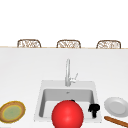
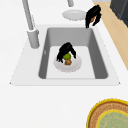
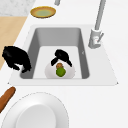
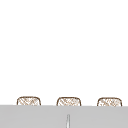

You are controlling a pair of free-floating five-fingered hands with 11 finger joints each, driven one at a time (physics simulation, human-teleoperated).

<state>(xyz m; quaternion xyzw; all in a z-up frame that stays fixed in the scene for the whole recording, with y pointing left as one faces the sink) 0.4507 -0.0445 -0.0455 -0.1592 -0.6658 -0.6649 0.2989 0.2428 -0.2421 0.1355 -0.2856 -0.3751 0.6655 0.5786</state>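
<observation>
My left hand (image 2: 65,50) reaches down into the sink basin (image 2: 82,37), its fingers spread open above a small green round fruit (image 2: 67,56) on a small white plate (image 2: 75,66). A little brown piece (image 3: 59,65) lies against the fruit (image 3: 60,72) under the same hand (image 3: 61,56). In the front view a big red ball (image 1: 67,114) hides most of that hand (image 1: 72,100). My right hand (image 1: 94,108) hangs over the sink's front right corner, fingers drooping loosely, holding nothing; it shows in both side views too (image 2: 93,15) (image 3: 16,58).
The faucet (image 1: 67,72) stands behind the basin. A white plate (image 1: 116,106) and a wooden rolling pin (image 1: 116,121) lie on the counter to the right. A yellow-rimmed plate (image 1: 12,112) sits to the left. Wicker chair backs (image 1: 28,43) line the counter's far edge.
</observation>
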